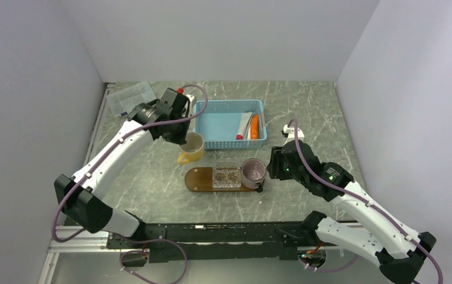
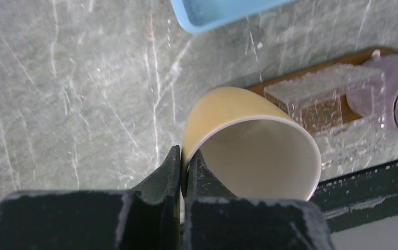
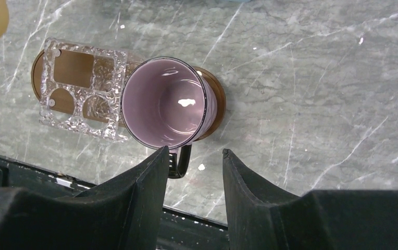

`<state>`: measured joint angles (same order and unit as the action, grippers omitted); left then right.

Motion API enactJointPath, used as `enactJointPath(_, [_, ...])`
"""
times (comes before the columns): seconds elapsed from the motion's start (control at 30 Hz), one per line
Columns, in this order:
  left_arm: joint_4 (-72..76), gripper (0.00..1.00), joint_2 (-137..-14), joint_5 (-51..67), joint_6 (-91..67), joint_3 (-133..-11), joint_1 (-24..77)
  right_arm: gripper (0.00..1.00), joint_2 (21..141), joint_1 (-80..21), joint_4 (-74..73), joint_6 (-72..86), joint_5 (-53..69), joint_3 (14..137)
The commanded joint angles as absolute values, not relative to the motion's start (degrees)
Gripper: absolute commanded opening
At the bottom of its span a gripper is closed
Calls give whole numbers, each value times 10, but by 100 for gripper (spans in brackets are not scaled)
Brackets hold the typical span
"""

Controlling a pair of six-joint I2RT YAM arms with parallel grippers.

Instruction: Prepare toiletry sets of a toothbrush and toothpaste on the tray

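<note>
While, from above, the thin white toothbrush point(image 1: 244, 125) lies in the light-blue mesh basket point(image 1: 223, 127), off the flat dark brown wooden tray point(image 1: 198, 177), the left gripper point(image 2: 185, 156) pinches the shiny yellow mug point(image 2: 228, 112) by its thin rim, so it might slip, and the right gripper point(image 3: 194, 152) waits with fingers apart beside the shiny purple mug point(image 3: 163, 101).

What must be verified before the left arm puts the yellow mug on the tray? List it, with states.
1. Left jaws shut on the rim of the yellow mug: ok.
2. Yellow mug off the table: ok.
3. Left end of the tray bare for it: ok.
4. Purple mug upright on the tray's right end: ok.
5. Right jaws open, gripping nothing, beside the purple mug's handle: ok.
6. Toiletries on the tray: not ok; the orange tube lies in the blue basket.
</note>
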<state>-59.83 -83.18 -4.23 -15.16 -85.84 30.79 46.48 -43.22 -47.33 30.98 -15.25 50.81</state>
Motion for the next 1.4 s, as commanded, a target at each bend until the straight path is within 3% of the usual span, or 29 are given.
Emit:
enactJointPath(0.0, [-571,0,-774,-45,-181,-820,339,45,452,-433,-480,325,-167,510])
enactJointPath(0.33, [-493,0,-726,-23,-214,-674,364,45,456,-435,-471,336,-152,502])
enactJointPath(1.37, [-422,0,-757,-5,-230,-610,371,45,470,-435,-462,340,-145,493])
